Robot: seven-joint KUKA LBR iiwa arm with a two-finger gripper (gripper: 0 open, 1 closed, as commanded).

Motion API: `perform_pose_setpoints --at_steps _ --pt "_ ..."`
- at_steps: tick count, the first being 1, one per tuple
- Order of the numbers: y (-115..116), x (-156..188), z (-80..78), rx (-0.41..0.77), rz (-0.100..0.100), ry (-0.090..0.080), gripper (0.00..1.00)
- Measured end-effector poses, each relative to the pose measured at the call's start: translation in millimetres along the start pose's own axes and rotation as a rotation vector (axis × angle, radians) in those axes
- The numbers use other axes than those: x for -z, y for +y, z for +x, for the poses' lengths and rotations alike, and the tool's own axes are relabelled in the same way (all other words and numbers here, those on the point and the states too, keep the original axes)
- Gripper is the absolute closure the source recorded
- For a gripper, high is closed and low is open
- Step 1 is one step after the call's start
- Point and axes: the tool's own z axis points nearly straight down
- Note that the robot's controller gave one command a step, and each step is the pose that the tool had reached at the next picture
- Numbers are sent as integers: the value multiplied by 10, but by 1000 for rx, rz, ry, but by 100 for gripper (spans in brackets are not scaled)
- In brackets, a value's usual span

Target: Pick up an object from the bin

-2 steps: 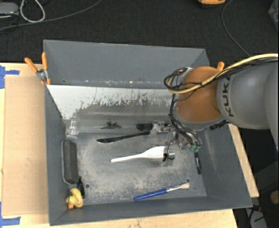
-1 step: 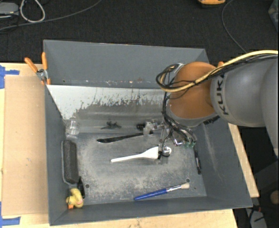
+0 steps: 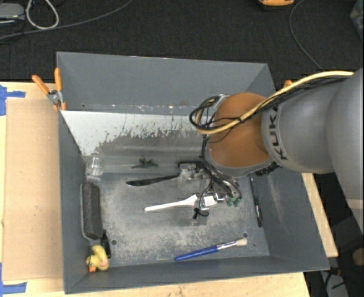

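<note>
Hanging over the right end of a white plastic utensil [image 3: 168, 206] at the centre of the bin [image 3: 163, 82], the gripper [image 3: 202, 208]; its opening cannot be told.
Yellow duck [image 3: 97, 258] at seven o'clock, blue-handled brush [image 3: 210, 250] at five, black pen [image 3: 256, 204] at three.

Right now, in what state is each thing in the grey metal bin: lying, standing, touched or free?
white plastic spoon-shaped utensil: lying flat mid-bin, right end at the gripper.
thin black utensil: lying flat behind the white one, apart from it.
blue-handled brush: lying flat by the near wall, free.
long black bar: lying along the left wall.
yellow rubber duck: resting in the near left corner.
black pen: lying right of the gripper, free.
</note>
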Motion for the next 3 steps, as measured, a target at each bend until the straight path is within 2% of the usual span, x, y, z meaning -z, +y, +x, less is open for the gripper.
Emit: perform_pose_setpoints --at_steps 1,2,3 --pt "-200 -224 -96 155 6 -11 0" --pt "-57 -272 5 151 0 -2 100" --pt "-56 -272 5 152 0 -2 100"
